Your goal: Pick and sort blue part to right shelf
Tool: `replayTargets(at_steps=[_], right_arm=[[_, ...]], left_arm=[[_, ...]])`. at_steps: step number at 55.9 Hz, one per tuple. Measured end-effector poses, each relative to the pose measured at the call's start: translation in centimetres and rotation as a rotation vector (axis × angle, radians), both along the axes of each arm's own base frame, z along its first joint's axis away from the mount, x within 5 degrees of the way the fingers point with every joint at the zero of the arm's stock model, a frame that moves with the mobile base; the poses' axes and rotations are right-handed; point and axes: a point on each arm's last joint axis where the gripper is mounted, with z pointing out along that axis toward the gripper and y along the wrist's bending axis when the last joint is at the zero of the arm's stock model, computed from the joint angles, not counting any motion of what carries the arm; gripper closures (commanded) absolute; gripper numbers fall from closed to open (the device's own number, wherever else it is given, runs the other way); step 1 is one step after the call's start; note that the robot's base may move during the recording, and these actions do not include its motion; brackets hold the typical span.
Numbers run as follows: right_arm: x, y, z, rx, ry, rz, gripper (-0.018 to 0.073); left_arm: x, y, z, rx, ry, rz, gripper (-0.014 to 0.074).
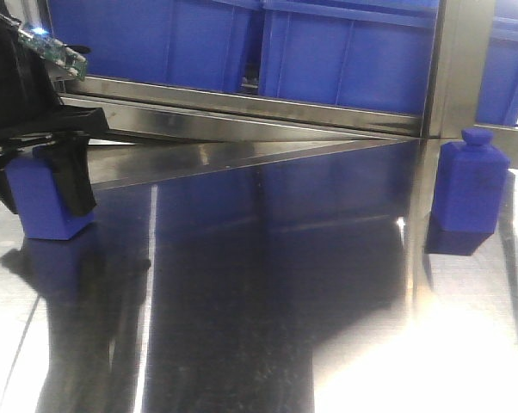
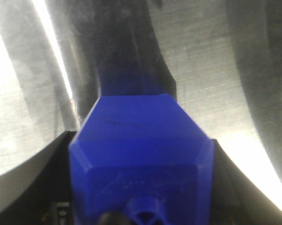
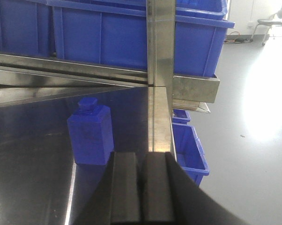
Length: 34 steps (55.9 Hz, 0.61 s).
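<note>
- The step in hand is judged to be the lift and carry of the blue part (image 2: 141, 154) gripped by the left gripper (image 1: 40, 194). The lift is best made straight up, so that the base is not dragged over the polished tabletop (image 1: 268, 327).
- A firm, level hold is called for. The part's sides look smooth, and it could slip or tilt between the jaws if the arm is swung quickly.
- On the way rightward, the shelf rail (image 1: 242, 129) and the blue bins (image 1: 345, 52) above it should be given room.
- The left jaws are closed on the part, with one black finger at each flank. In the left wrist view the body fills the gap, with its neck turned toward the palm.
- The part is seen at the left side of the tabletop. Its base still touches the surface.
- The right gripper (image 3: 141, 187) has its jaws pressed together with nothing between them.
- A second blue part (image 3: 90, 133) stands upright near the shelf post (image 3: 159, 70). It is ahead of the right jaws and to their left, apart from them.
</note>
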Motion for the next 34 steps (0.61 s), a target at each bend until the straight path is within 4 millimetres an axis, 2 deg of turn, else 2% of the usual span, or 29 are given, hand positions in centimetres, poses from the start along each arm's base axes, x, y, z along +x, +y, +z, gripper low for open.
replayTargets(at_steps=[17,25,34], right_arm=[[0.0,0.0,0.0,0.0,-0.002,0.0,0.0522],[0.0,0.0,0.1,0.0,-0.008,0.0,0.0522],[0.0,0.0,0.1,0.0,-0.008,0.0,0.0522]], left_arm=[[-0.4,0.1,1.0,-0.004,-0.013,-0.002,0.022],[-1.0,0.2,3.3,-0.021,-0.082,-0.001,0.022],[-2.6,0.7,7.4,-0.053,-0.218,0.003,0.022]])
